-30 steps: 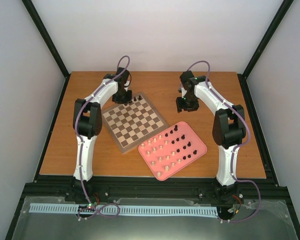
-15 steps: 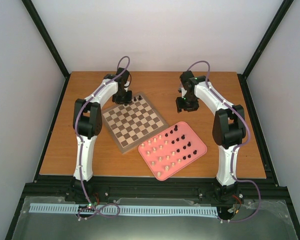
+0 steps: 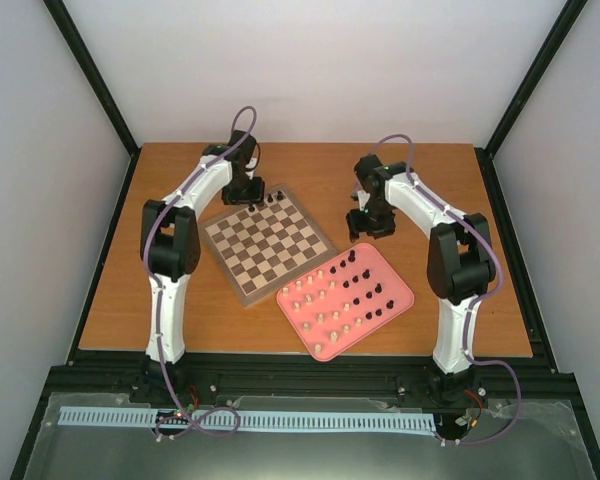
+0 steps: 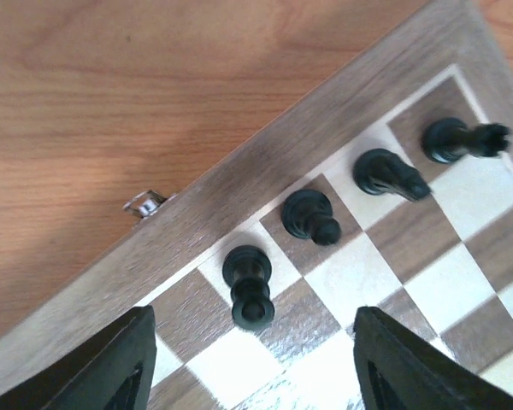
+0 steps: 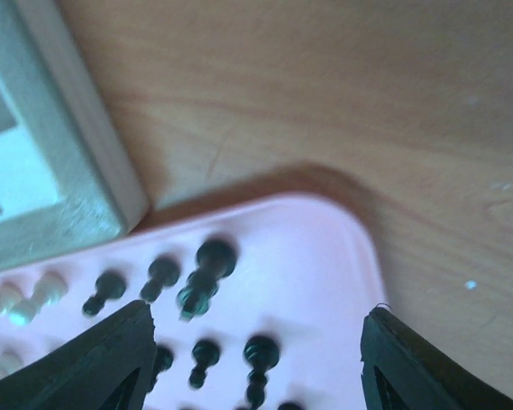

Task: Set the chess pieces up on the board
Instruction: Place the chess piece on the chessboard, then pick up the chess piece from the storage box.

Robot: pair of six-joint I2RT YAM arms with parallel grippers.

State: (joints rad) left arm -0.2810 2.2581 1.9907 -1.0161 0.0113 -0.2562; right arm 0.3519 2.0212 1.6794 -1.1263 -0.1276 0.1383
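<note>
- A wooden worktop (image 3: 110, 290) lies between white walls and black frame posts. The board (image 3: 268, 245) sits on it at an angle, and a pink tray (image 3: 325, 347) lies just beside the board's near right edge.
- The left fingers (image 4: 111, 367) are released and spread wide over the board's far edge, gripping nothing.
- Four dark chess pieces (image 4: 248, 286) stand in the row along the border, one to a square. The nearest stands in the gap between the two fingers, just ahead of their tips and untouched. The other three run off ahead and to the right.
- A small metal clasp (image 4: 141, 205) shows on the board's rim, ahead and to the left of these fingers.
- The right fingers (image 5: 103, 367) are also released and empty, above the tray's far corner.
- More dark pieces (image 5: 203, 273) stand on the tray ahead of them, between the tips. Cream pieces (image 5: 21, 299) sit out past the left finger, blurred.
</note>
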